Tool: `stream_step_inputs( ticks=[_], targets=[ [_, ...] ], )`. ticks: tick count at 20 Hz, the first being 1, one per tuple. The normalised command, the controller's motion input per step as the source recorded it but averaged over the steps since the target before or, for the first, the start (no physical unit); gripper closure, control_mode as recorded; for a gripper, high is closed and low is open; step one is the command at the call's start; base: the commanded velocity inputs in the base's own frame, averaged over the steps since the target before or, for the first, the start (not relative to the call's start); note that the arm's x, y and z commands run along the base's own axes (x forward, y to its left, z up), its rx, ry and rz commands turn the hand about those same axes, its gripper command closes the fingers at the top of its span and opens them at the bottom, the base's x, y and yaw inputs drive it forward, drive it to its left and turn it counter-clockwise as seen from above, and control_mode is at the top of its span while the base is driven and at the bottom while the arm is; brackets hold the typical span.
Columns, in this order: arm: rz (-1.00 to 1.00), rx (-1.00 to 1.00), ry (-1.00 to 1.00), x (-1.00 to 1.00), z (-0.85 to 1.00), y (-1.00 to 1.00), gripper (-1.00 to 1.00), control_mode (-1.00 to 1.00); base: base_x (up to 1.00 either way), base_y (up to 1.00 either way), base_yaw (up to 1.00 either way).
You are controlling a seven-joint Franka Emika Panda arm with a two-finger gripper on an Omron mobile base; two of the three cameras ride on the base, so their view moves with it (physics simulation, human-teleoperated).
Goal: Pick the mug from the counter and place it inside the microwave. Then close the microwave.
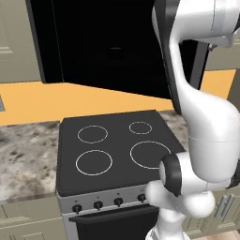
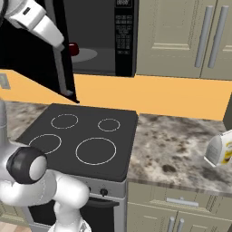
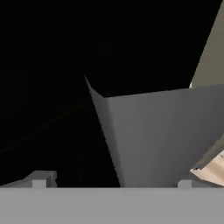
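End effector (image 3: 112, 183) fingers (image 3: 40, 179) stand spread wide at the bottom of the hand view, one tip at each lower corner, with nothing between them; they face a grey slanted surface and black beyond it, and what that surface is cannot be told. In the right base view the maroon mug (image 2: 73, 49) sits inside the microwave (image 2: 124, 38), on the left part of the grey turntable plate (image 2: 86, 55), partly hidden behind the edge of the open black door (image 2: 34, 68). That door swings out to the left of the microwave and hangs above the stovetop (image 2: 77, 138); the white arm (image 2: 38, 22) reaches across the upper left of the view, in front of the door. The button panel (image 2: 123, 31) runs down the microwave's right side, with beige wall cabinets (image 2: 186, 36) further right. Below the microwave, the black four-ring stovetop sits level with the speckled granite table (image 2: 181, 149), which extends to its right. A white and yellow carton-like item (image 2: 219, 149) lies on the table at the far right edge. In the left base view the door (image 1: 108, 42) fills the top, dark, with the arm (image 1: 206, 122) rising at the right.
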Motion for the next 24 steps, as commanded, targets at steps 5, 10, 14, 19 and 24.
stream_step_inputs(
  ticks=[5, 10, 14, 19, 24],
  targets=[
    [0.0, 0.0, -0.35, 0.81, -0.33, -0.53, -1.0, -1.0, 0.0, 0.0, 0.0],
    [0.0, 0.0, -0.32, 0.87, -0.19, -0.47, -1.0, -1.0, 0.0, 0.0, 0.0],
    [0.0, 0.0, -0.19, 0.67, 0.07, -0.26, -1.0, -1.0, 0.0, 0.0, 0.0],
    [0.03, 0.0, -0.07, 0.69, 0.31, -0.13, -1.0, -1.0, 0.0, 0.0, 0.0],
    [0.03, 0.0, -0.01, 0.65, 0.41, -0.05, -1.0, -1.0, 0.0, 0.0, 0.0]
  ],
)
